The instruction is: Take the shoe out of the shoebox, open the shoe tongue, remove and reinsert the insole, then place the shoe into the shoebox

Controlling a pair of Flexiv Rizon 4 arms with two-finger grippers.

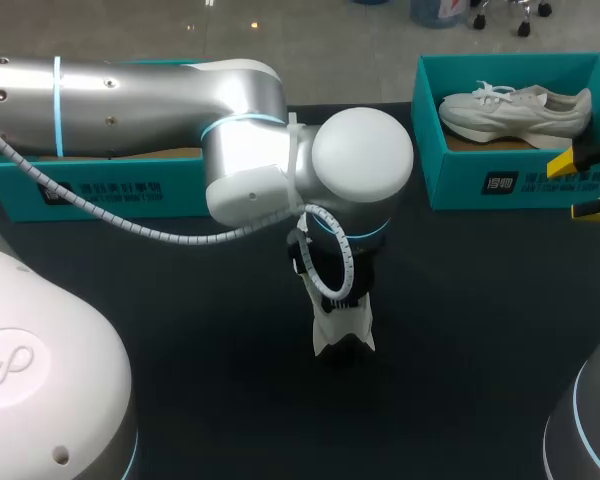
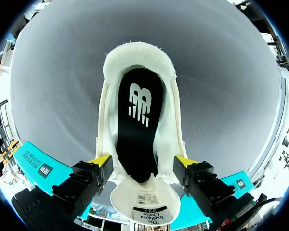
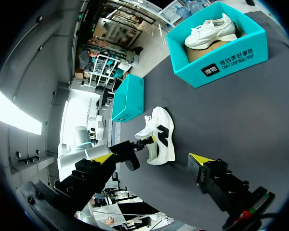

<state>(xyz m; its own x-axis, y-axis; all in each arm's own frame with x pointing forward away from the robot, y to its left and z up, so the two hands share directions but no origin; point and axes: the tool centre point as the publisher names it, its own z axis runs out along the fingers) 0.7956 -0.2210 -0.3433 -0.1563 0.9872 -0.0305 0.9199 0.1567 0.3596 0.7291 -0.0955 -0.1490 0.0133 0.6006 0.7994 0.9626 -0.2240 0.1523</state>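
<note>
A white shoe (image 1: 342, 335) stands on the dark table (image 1: 180, 330) in the middle, heel toward me. From above in the left wrist view, its black insole (image 2: 137, 130) lies inside it and the tongue (image 2: 144, 197) is folded back toward the gripper. My left gripper (image 2: 143, 162) hangs straight over the shoe, open, with one yellow-tipped finger (image 2: 101, 161) on each side of the upper. The teal shoebox (image 1: 500, 185) stands at the far right and holds a second white shoe (image 1: 515, 110). My right gripper (image 1: 578, 186) waits open beside that box, with nothing between its fingers.
A second teal box (image 1: 100, 190) lies at the far left behind my left arm. In the right wrist view this teal box (image 3: 127, 96) stands beyond the shoe (image 3: 159, 137), and the shoebox (image 3: 216, 72) is nearer.
</note>
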